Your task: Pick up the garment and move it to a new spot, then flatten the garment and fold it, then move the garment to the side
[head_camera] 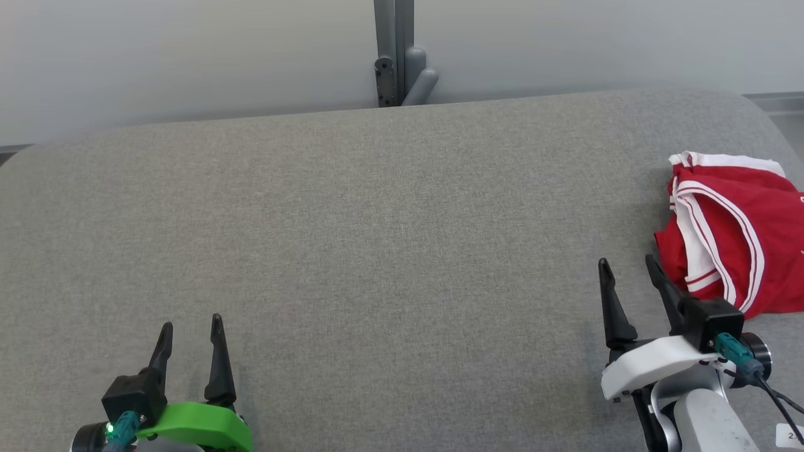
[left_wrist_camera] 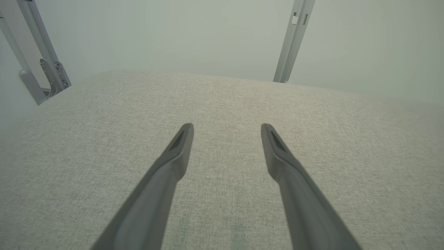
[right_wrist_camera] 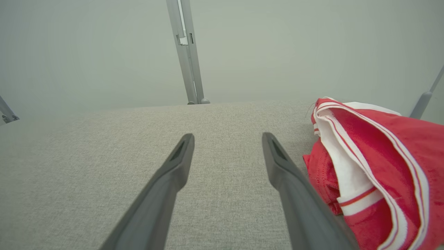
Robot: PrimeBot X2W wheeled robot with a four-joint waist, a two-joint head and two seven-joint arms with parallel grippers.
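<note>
Grey fabric tabletop [head_camera: 377,251]; pale wall [head_camera: 188,50], metal post [head_camera: 392,50]. Red-and-white garment [head_camera: 728,232]: lies loosely folded on tabletop. Right end effector [head_camera: 626,262]: sits just beside garment, spread wide, empty. Left end effector [head_camera: 191,326]: well apart from garment, equally wide, empty.

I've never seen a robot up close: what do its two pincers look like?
Each has two long, dark, tapering fingers. The left pincer sits on a bright green bracket with a small green light. The right pincer sits on a white bracket; its teal plug trails a black cable.
</note>
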